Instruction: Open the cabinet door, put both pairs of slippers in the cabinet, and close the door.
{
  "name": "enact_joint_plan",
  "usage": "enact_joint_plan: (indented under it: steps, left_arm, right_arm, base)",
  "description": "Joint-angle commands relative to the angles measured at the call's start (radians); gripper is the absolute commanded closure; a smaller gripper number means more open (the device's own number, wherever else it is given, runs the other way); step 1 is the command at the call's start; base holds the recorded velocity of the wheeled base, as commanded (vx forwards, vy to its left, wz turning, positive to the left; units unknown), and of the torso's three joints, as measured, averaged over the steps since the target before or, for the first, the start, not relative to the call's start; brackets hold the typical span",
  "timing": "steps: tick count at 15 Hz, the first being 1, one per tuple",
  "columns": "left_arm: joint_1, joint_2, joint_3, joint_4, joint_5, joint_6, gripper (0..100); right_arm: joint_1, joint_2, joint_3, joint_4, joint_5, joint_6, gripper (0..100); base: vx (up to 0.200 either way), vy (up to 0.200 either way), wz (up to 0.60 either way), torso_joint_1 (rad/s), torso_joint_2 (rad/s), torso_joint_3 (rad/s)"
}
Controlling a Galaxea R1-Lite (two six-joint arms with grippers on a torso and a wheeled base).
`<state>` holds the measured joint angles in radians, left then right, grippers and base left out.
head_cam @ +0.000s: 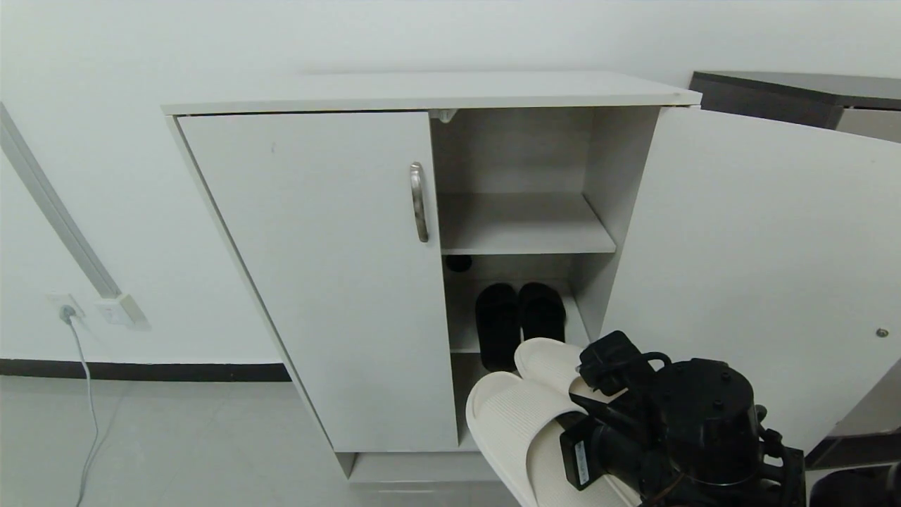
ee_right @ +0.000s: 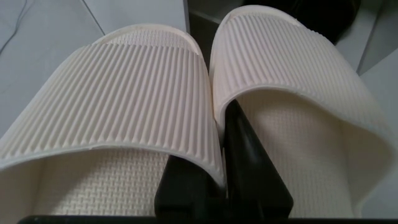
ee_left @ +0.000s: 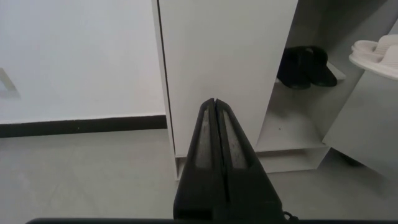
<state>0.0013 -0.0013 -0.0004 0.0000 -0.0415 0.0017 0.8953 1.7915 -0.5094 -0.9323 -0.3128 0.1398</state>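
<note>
1. Right gripper (ee_right: 227,168) pinches the white slippers (head_cam: 521,415) by their adjoining straps, in front of the open cabinet (head_cam: 422,88).
2. Black slippers (head_cam: 519,320) lie on the lower shelf.
3. Left gripper (ee_left: 214,143): pressed together, empty.
4. Risk: toes striking the shelf edge could pull one slipper from the pinch.

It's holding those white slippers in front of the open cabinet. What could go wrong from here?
The right gripper seems to pinch both white slippers only by their adjoining inner edges, so one might slip out. The black slippers already take up much of their shelf, and pushing the white pair in there could knock them. The open door stands close on the right and might get bumped.
</note>
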Motion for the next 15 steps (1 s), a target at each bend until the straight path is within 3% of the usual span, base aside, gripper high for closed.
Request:
enact_joint_plan:
  steps: [1,5,8,9,13,15]
  left_arm:
    - [0.000,0.001,0.000,0.000,0.000,0.000,100]
    - [0.000,0.001,-0.001,0.000,0.000,0.000,100]
    - [0.000,0.001,0.000,0.000,0.000,0.001,100]
    - [0.000,0.001,0.000,0.000,0.000,0.001,100]
    - [0.000,0.001,0.000,0.000,0.000,0.003,100]
    - [0.000,0.001,0.000,0.000,0.000,0.003,100]
  right_arm:
    - [0.001,0.011,0.000,0.000,-0.002,0.000,100]
    - [-0.003,0.069,-0.005,-0.062,-0.009,-0.009,100]
    - [0.010,0.163,-0.107,-0.120,-0.167,-0.029,100]
    - [0.010,0.184,-0.172,-0.082,-0.198,-0.020,100]
    - [0.027,0.187,-0.506,0.349,-0.447,0.152,100]
    - [0.027,0.181,-0.607,0.425,-0.476,0.164,100]
  base:
    - [0.000,0.000,0.00,-0.002,0.06,0.046]
    - [0.000,0.000,0.00,0.000,0.00,0.000]
    - [0.000,0.000,0.00,0.000,0.00,0.000]
    - [0.000,0.000,0.00,0.000,0.00,0.000]
    - [0.000,0.000,0.00,0.000,0.00,0.000]
    - [0.000,0.000,0.00,0.000,0.00,0.000]
